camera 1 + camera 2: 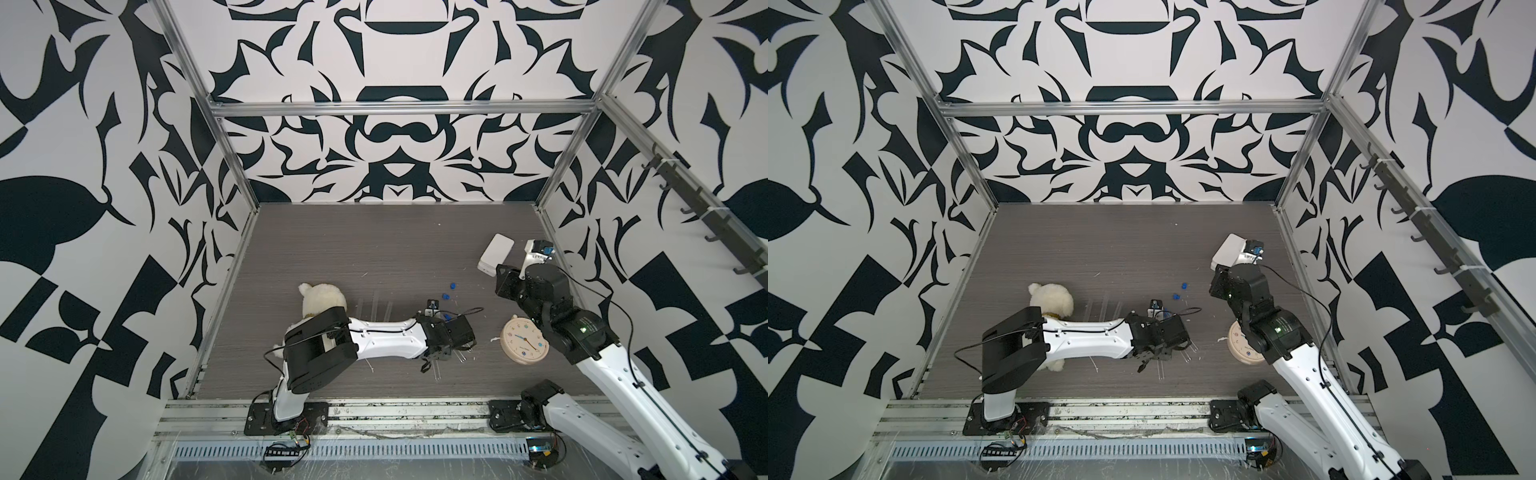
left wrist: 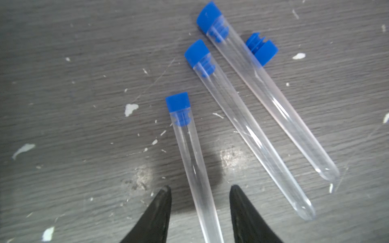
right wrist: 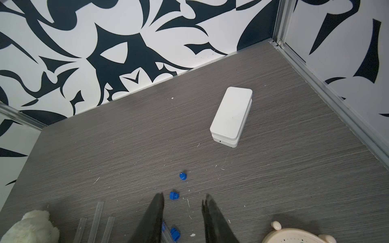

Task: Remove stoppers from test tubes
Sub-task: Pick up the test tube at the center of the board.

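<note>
In the left wrist view three clear test tubes lie on the grey table, each with a blue stopper in its mouth. The nearest tube (image 2: 191,157) has its stopper (image 2: 177,103) pointing away from my left gripper (image 2: 201,186). That gripper is open, one finger on each side of this tube with a gap to it. Two more stoppered tubes (image 2: 252,134) (image 2: 280,105) lie beside it, with a loose stopper (image 2: 262,49) against the outer one. My right gripper (image 3: 184,194) hangs open and empty, high above two loose stoppers (image 3: 183,175) (image 3: 173,195). Three open tubes (image 3: 99,216) lie near the plush.
A white plush dog (image 1: 322,299) lies partly under the left arm. A white box (image 1: 496,253) stands at the back right, close to the right wrist. A cream alarm clock (image 1: 523,338) sits under the right arm. White scraps litter the table, and patterned walls enclose three sides.
</note>
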Robot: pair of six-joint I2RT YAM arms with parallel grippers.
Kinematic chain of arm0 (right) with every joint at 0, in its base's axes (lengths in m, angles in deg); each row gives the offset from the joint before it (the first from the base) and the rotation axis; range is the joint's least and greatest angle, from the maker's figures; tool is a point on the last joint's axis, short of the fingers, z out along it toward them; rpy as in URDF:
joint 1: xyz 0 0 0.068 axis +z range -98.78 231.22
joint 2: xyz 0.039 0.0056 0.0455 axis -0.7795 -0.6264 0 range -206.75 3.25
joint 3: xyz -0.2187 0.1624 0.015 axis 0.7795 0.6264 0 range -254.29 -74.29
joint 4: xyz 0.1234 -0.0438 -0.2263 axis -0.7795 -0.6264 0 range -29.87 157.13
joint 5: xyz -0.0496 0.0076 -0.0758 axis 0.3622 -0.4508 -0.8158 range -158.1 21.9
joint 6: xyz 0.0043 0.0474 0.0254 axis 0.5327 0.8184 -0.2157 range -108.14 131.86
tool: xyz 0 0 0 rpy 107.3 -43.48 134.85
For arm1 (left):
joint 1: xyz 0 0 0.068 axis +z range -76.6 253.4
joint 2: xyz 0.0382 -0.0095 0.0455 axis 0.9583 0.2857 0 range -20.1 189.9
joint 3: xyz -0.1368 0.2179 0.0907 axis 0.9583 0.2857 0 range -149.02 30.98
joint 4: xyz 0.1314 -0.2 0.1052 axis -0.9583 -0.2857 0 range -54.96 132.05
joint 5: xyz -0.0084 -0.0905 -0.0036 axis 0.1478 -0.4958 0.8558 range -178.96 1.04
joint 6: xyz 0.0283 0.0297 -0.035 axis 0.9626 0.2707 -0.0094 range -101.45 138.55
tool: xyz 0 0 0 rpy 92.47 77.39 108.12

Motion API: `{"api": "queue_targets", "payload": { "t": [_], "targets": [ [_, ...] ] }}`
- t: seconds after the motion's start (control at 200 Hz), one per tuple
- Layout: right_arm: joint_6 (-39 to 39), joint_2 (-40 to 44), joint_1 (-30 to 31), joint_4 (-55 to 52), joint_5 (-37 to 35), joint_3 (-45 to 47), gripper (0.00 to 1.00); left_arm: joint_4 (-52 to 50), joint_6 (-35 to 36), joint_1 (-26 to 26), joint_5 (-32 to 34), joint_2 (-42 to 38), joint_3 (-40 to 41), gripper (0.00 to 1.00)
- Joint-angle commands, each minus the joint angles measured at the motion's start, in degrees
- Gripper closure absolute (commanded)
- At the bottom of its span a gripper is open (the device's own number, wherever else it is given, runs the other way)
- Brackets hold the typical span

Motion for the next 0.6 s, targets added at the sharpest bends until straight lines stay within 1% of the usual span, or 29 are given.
{"api": "queue_targets", "payload": {
  "t": [0.0,0.12,0.25,0.43,0.595],
  "targets": [
    [-0.1,-0.3,-0.3,2.0,0.4,0.3,0.67,-2.7,-0.3,-0.1,-1.0,0.8,-1.0,0.53],
    [0.1,-0.7,-0.3,2.7,0.9,0.8,0.67,-5.2,-0.1,0.6,-2.4,1.4,-0.8,0.56],
    [0.1,-1.1,-0.2,3.1,1.1,1.0,0.67,-6.1,-0.1,1.6,-3.3,0.9,1.3,0.61],
    [0.7,-1.8,-0.2,4.3,2.1,1.5,0.67,-7.7,1.5,3.0,-3.5,-1.5,4.0,0.69],
    [1.6,-3.0,-0.2,4.9,2.8,1.9,0.67,-7.6,2.7,4.4,-4.0,-5.2,9.1,0.76]
  ]
}}
